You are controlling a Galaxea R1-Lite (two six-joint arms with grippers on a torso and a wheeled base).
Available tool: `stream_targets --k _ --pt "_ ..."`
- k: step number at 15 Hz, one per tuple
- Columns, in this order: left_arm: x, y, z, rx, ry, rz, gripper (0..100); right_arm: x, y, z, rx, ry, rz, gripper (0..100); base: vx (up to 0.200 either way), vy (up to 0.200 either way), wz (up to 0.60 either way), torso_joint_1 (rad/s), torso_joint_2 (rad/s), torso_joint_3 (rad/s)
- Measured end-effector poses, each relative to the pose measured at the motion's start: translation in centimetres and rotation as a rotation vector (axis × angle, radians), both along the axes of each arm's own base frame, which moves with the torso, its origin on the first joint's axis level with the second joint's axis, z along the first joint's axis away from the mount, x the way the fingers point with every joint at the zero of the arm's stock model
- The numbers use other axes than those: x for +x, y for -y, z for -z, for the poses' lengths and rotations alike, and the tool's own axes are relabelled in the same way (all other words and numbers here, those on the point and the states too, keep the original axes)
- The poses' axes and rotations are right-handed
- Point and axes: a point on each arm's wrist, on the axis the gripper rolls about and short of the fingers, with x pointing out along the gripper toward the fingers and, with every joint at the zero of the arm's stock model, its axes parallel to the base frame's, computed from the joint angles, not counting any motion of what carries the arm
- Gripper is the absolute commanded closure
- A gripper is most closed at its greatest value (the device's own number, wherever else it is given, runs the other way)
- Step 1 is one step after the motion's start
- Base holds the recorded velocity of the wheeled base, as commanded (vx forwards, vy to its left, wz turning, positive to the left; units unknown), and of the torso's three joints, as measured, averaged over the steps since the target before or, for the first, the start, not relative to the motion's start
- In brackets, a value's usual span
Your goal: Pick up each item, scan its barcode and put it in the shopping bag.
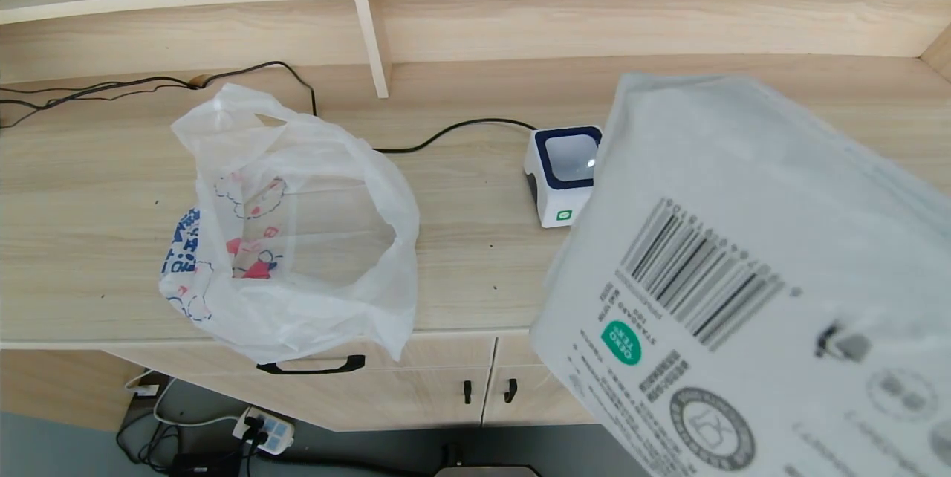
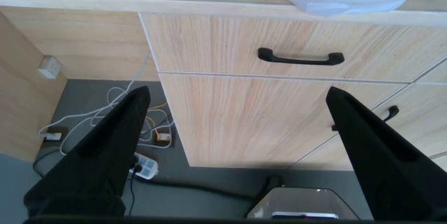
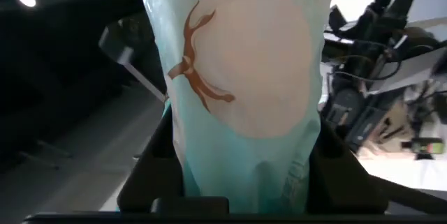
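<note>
The right hand (image 3: 244, 178) is closed on the package (image 3: 244, 77), one dark finger pressed against each side of the pack's narrow end, with the rest of it standing free beyond the fingertips. From the head view the package (image 1: 743, 254) is held high above the counter (image 1: 483, 261), and its barcode (image 1: 698, 269) faces up towards the camera.

It looks like a soft pack in thin, slick film: probably light, likely to flex and sag away from the grip, and easy to crumple. A hold on the end, clear of the printed stripes, suits it. A firmer pinch across a filled part would likely stop it sliding.

Just beyond and below the held pack sits the scanner (image 1: 565, 172), partly hidden by the pack's edge, with its window tilted upward. The stripes appear to face away from it, so the pack probably needs turning over.

Farther off, to the hand's left, the shopping bag (image 1: 297, 232) lies on the counter with its mouth gaping, limp and thin.

The left hand (image 2: 237, 91) is spread wide and holds nothing. It hangs higher than the counter's edge, facing a drawer handle (image 2: 300, 58).
</note>
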Motion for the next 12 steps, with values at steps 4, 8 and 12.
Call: stream_targets --k 4,8,12 --pt "0.0 0.0 0.0 0.000 0.000 0.000 0 2.2 -0.1 1.9 -0.376 0.571 0.187 100 0.000 0.000 0.00 0.000 0.00 0.000" --pt "0.0 0.0 0.0 0.008 0.000 -0.001 0 5.9 1.2 -1.5 -0.778 0.861 0.566 100 0.000 0.000 0.00 0.000 0.00 0.000" --pt "0.0 0.0 0.0 0.010 -0.003 0.000 0 8.2 0.6 -4.8 -0.991 0.989 0.832 100 0.000 0.000 0.00 0.000 0.00 0.000"
